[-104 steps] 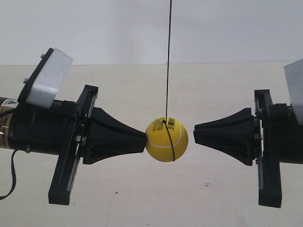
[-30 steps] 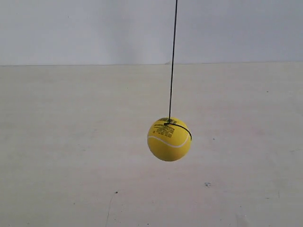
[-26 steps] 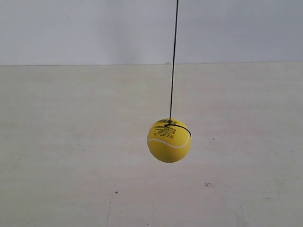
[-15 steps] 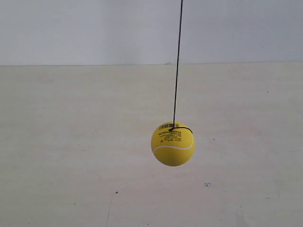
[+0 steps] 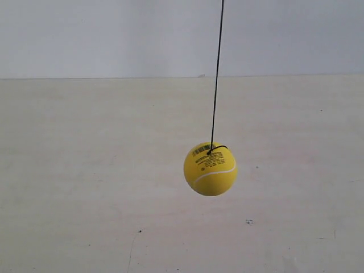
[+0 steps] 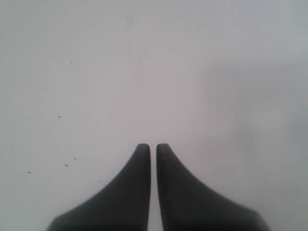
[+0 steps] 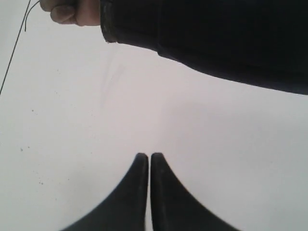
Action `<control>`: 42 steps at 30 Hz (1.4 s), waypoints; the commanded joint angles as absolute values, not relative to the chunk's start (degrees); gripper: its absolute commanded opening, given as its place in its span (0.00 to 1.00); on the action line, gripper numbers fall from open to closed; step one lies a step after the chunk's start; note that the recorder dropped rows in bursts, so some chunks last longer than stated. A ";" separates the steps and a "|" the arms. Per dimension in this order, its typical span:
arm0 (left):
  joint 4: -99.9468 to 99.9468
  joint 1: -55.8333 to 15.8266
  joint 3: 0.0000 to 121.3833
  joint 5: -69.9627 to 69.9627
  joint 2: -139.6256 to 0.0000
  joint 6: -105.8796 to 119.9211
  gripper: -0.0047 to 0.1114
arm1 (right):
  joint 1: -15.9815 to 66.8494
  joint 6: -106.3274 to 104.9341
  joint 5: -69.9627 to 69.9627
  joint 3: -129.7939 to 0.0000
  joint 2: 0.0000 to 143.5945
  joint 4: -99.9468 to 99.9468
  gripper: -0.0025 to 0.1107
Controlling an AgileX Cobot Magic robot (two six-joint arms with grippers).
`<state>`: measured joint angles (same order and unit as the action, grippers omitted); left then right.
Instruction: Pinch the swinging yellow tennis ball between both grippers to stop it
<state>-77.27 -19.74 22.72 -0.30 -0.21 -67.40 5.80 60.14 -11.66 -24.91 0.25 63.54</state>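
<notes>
The yellow tennis ball [image 5: 210,169] hangs free on its thin dark string [image 5: 216,74] in the exterior view, a little right of centre, with its white seam and black print showing. Neither gripper appears in that view. In the left wrist view my left gripper [image 6: 153,147] is shut, its two black tapered fingers almost together over a bare pale surface. In the right wrist view my right gripper [image 7: 148,156] is shut the same way. No ball shows in either wrist view.
A pale tabletop [image 5: 85,187] lies below the ball, with a white wall [image 5: 102,34] behind. In the right wrist view a person's hand [image 7: 72,12] in a black sleeve [image 7: 216,38] holds a thin string [image 7: 14,48].
Both grippers flanked the ball 3.5 s ago and have left the exterior view. Over the last second the ball has drifted slightly right and turned on its string.
</notes>
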 commanded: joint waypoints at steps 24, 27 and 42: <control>-77.24 -19.89 22.47 -1.19 0.00 -68.17 0.08 | 8.26 58.84 -8.39 -22.19 0.00 57.52 0.02; -77.24 -19.89 22.47 -1.31 0.00 -68.17 0.08 | 9.75 33.70 0.00 -19.68 0.00 32.03 0.02; -77.24 -19.89 22.43 -1.31 0.00 -68.17 0.08 | 9.86 -0.56 12.25 -4.42 0.00 4.27 0.02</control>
